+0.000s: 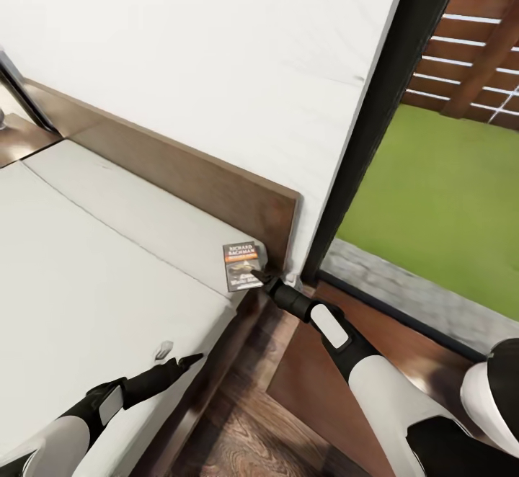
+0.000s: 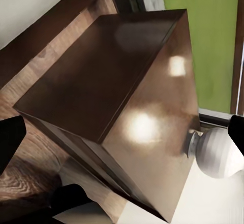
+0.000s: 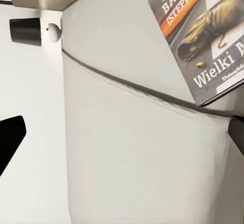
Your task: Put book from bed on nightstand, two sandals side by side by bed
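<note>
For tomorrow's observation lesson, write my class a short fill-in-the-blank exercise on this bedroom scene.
1. The book lies on the ____, near the headboard.
2. The arm reaching to the book is the robot's ____ arm.
3. Through the window, the ground outside looks ____.
4. The nightstand top is dark ____ wood.

Missing words: bed; right; green; brown

Right arm stretched forward and up, white forearm, black wrist, right gripper at full reach, tips near book edge; jaw state unclear. Left arm low, bent inward, left gripper pointing forward-right, fingers spread wide open. Dark fingertips spread wide in right wrist view.
</note>
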Robot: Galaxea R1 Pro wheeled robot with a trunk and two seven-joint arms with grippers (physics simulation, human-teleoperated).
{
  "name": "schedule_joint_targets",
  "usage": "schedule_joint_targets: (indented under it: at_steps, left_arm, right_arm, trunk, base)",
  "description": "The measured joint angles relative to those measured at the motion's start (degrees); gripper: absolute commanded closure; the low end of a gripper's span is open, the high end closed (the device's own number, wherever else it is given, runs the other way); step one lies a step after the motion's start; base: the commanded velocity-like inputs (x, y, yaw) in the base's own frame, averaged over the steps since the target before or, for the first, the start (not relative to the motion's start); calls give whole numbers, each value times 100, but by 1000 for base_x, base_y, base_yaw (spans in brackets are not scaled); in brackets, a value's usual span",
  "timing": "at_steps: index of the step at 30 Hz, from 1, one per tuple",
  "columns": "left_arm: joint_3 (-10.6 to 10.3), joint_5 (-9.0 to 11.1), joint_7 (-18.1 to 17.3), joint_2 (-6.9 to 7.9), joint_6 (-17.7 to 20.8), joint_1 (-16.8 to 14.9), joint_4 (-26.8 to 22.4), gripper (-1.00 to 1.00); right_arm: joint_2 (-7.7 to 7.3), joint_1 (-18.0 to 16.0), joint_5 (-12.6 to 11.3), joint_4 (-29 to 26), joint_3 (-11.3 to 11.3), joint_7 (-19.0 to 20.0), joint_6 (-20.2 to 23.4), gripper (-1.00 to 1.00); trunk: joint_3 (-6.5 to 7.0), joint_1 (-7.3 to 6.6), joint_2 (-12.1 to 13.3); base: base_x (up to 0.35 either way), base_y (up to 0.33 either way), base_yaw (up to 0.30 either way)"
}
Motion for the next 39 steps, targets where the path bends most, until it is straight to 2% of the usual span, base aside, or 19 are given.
schedule_joint_targets:
  at_steps: [39]
  left_arm:
    - [0, 0, 0, 0, -2, -3, 0, -100]
  right_arm:
    - [0, 1, 0, 0, 0, 5, -13, -100]
  trunk:
    - [-3, 0, 0]
  base:
    - [0, 0, 5]
